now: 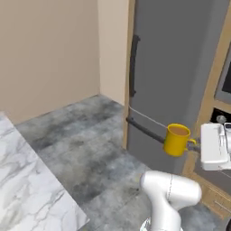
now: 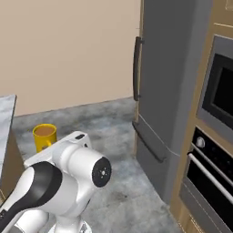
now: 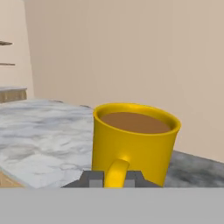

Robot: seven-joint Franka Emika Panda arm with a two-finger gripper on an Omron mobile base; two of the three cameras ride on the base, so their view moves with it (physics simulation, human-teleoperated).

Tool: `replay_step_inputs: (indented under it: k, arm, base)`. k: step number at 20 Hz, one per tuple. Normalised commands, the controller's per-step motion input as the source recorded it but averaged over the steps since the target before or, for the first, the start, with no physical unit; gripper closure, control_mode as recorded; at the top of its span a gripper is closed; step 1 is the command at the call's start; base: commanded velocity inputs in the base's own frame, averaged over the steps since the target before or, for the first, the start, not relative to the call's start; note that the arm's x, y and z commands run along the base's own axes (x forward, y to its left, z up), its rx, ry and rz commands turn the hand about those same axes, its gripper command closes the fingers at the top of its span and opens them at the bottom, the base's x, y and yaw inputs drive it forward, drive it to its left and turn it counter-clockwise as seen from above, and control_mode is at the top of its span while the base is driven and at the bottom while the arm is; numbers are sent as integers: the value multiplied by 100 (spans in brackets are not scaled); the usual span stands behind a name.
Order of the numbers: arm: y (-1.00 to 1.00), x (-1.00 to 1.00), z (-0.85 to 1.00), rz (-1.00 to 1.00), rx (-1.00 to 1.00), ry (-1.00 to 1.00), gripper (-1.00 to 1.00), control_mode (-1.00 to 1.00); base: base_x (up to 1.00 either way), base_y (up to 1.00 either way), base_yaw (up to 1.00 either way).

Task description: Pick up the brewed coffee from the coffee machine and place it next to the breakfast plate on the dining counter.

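The hand (image 3: 114,178) is mostly cut off at the bottom of the hand view; its tips sit on either side of the mug handle, apparently clamped on it. The marble dining counter (image 1: 27,180) lies to the left over a grey mottled floor (image 1: 85,149), with a tall grey fridge (image 1: 171,67) and built-in oven (image 2: 218,95) to the right. The brewed coffee (image 1: 177,139) (a yellow mug, brown liquid near the brim) is held upright in the air above the floor.

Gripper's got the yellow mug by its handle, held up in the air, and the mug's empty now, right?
Not empty. The hand view shows the yellow mug full of brown coffee nearly to the rim. The rest holds: the gripper grips its handle, and the mug is carried above the floor.
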Motion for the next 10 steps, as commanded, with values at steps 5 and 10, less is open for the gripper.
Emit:
replay_step_inputs:
  k: [5,10]
  arm:
    - [0,0,0,0,0,0,100,100]
    - [0,0,0,0,0,0,100,100]
  base:
    - [13,-69,60]
    - [93,-19,49]
